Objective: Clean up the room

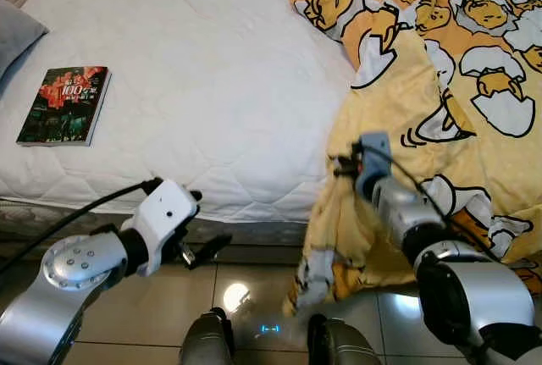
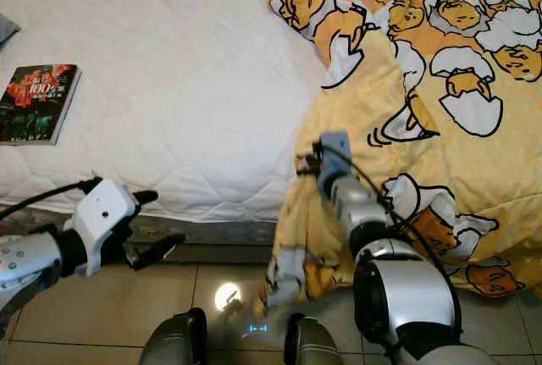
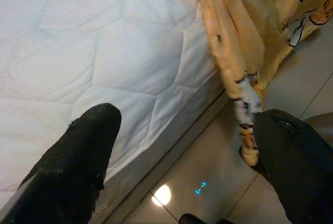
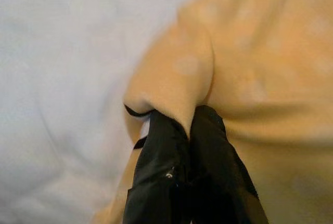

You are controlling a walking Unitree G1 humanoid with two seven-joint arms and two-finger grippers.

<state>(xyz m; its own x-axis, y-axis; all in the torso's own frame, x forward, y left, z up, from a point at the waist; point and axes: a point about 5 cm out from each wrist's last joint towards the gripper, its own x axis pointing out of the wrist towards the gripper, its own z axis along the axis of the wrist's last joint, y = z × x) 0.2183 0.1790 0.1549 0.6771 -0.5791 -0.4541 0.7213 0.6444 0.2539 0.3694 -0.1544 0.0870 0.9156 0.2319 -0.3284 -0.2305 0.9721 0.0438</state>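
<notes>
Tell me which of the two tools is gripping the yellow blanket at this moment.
The right tool: it is pinched shut on a fold of the blanket at the mattress edge. The left tool hangs open over the floor, holding nothing.

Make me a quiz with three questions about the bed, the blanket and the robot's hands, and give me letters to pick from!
1. Where is the book?
A. on the white mattress
B. on the floor
C. under the blanket

2. What is the main colour of the blanket?
A. blue
B. yellow
C. green

3. What is the right gripper doing?
A. hanging open over the floor
B. holding the book
C. pinching a fold of the blanket

Answers:
1. A, the book lies flat on the mattress, on the robot's left, well apart from the blanket.
2. B, the cloth is yellow with a white egg cartoon print.
3. C, the right wrist view shows the black fingers closed on yellow cloth, while the left gripper hangs open near the bed's edge.
</notes>
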